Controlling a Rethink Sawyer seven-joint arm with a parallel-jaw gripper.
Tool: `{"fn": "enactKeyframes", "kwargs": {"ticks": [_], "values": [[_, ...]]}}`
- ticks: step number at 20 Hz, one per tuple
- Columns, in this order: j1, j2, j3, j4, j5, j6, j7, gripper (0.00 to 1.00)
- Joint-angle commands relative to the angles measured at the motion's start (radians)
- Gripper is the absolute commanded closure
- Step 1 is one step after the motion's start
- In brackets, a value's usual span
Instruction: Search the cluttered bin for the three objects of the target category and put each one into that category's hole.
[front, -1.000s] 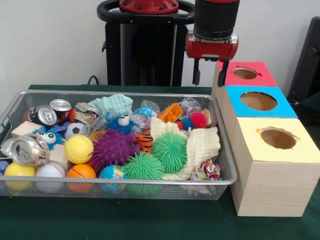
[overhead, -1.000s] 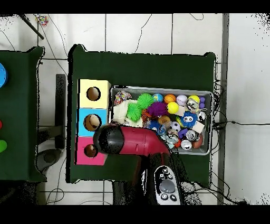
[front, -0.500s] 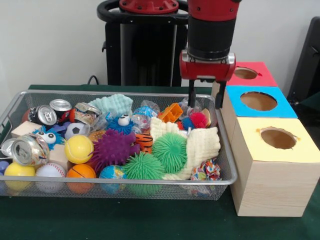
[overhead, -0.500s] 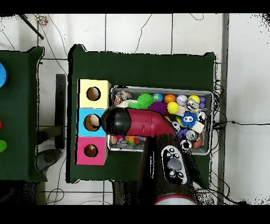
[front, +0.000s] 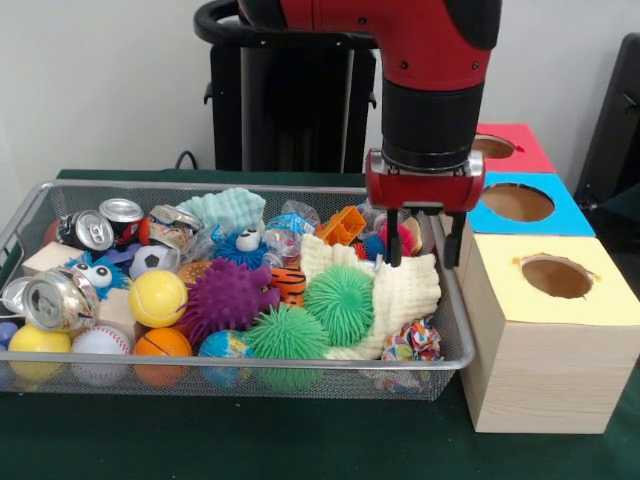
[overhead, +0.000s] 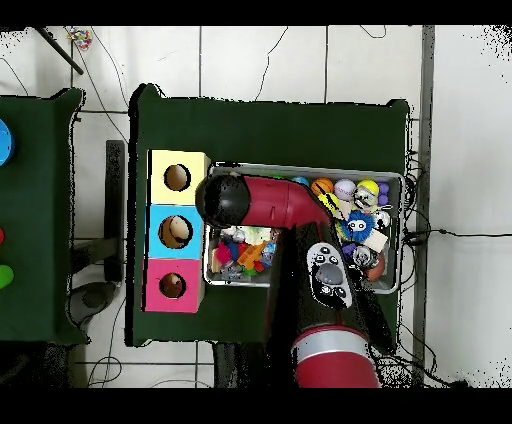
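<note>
In the front view the gripper (front: 424, 250) hangs over the right end of the bin (front: 30, 215), fingers spread and empty, one tip above the cream cloth (front: 405, 290), the other by the bin's right rim beside the yellow box (front: 545, 335). The overhead view hides all this: the arm (overhead: 262, 205) covers the gripper and part of that end of the bin.

The target category cannot be told. Spiky balls, green (front: 340, 303), green (front: 287, 335) and purple (front: 228, 296), lie mid-bin; only the front view shows them.

The overhead view shows all three holes: yellow (overhead: 177, 177), blue (overhead: 174, 231), pink (overhead: 171, 285). In front, the arm partly hides the blue box (front: 520, 205) and the pink box (front: 505, 148).

Cans (front: 60, 300) lie at the left end, cut off by the frame.
</note>
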Motion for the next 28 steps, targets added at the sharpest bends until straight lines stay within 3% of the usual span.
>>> {"fn": "enactKeyframes", "kwargs": {"ticks": [1, 6, 11, 22, 28], "values": [[-0.075, 0.012, 0.107, 0.134, -0.068, -0.087, -0.032, 0.0], [-0.127, 0.013, 0.111, 0.3, -0.118, -0.235, 0.021, 0.0], [-0.184, 0.062, 0.135, 0.374, -0.171, -0.36, 0.038, 0.0], [-0.106, 0.112, 0.006, 0.416, -0.227, -0.51, 0.14, 0.0], [-0.099, 0.147, 0.024, 0.436, -0.201, -0.55, 0.162, 0.0]]}}
